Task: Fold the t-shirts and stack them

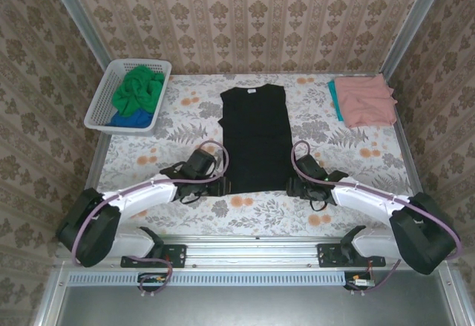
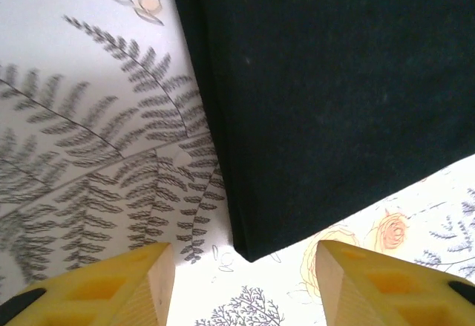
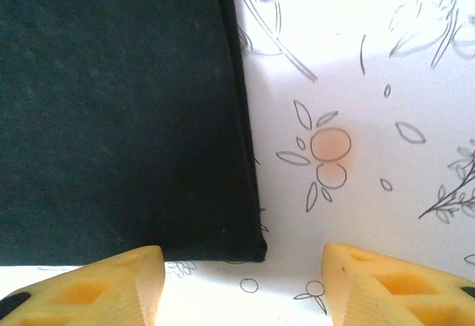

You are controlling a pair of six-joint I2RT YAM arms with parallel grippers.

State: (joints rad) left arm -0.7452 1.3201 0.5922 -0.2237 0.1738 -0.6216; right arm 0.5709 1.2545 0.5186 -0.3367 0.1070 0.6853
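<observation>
Yellow-fingered left gripper (image 2: 241, 270) and right gripper (image 3: 243, 270) stand released, empty, each with a black t-shirt (image 1: 254, 137) corner just ahead between its jaws.

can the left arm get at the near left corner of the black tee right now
Probably yes: the left gripper stands open right at that corner of the black tee, with nothing lying between them.

— Is anything showing letters or numbers?
— Nothing is reading clearly. The black t-shirt (image 1: 254, 137) is carrying a small pale neck tag (image 1: 252, 90), but it is looking too tiny to make out.
</observation>
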